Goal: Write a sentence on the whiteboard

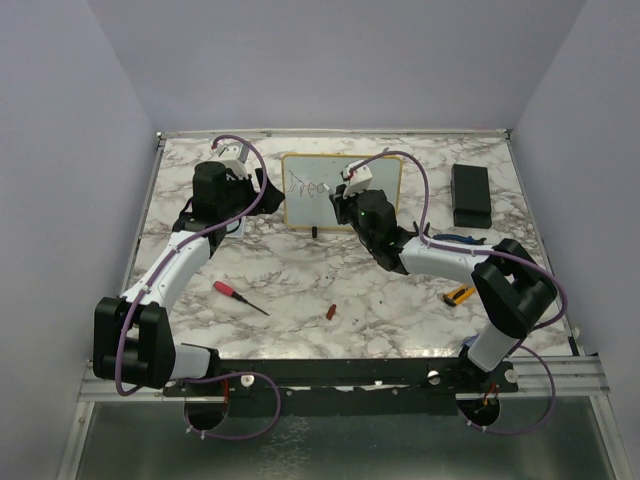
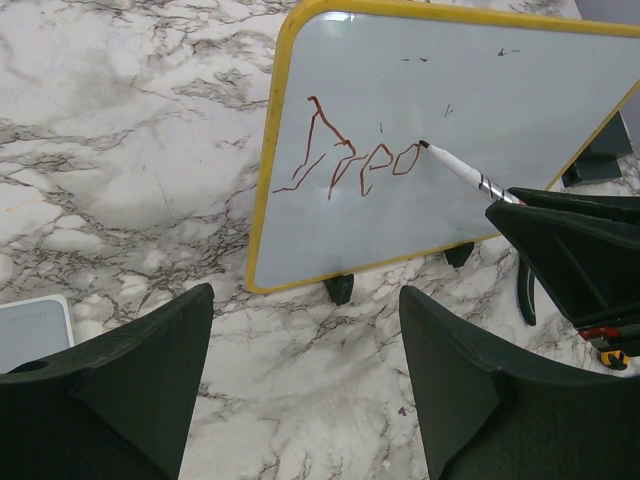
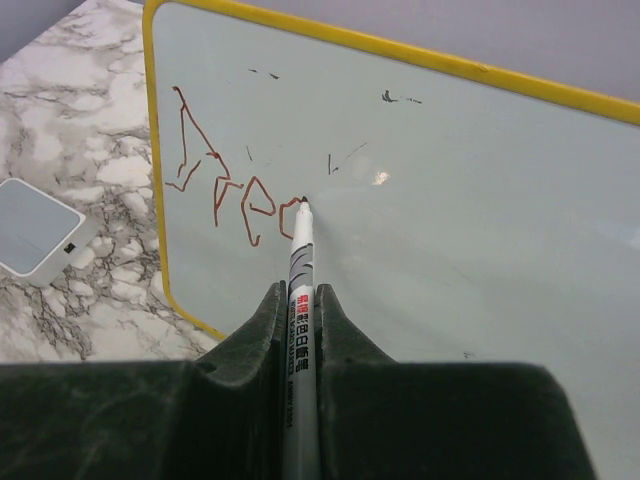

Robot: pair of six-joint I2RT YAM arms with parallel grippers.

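Marble-patterned table [image 1: 300,270] is topped far-centre by a yellow-framed pale rectangular whiteboard [image 1: 305,212] marked with red letters [image 2: 350,165]. A white marker [image 3: 301,250] is clenched in the right pincer [image 3: 300,300], tip on the board; the left pincer [image 2: 305,300] is released nearby.

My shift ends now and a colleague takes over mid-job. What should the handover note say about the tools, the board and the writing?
Left tool: open and empty, over the marble table in front of the board's left end.
Right tool: shut on a white marker pen, with the tip at the board's surface where the last stroke ends.
Small yellow-framed whiteboard: standing on its black feet at the far middle of the table.
Done: reddish-brown letters reading roughly "Dre", with a fourth letter started.
Left: the rest of the sentence. Most of the board is unwritten.
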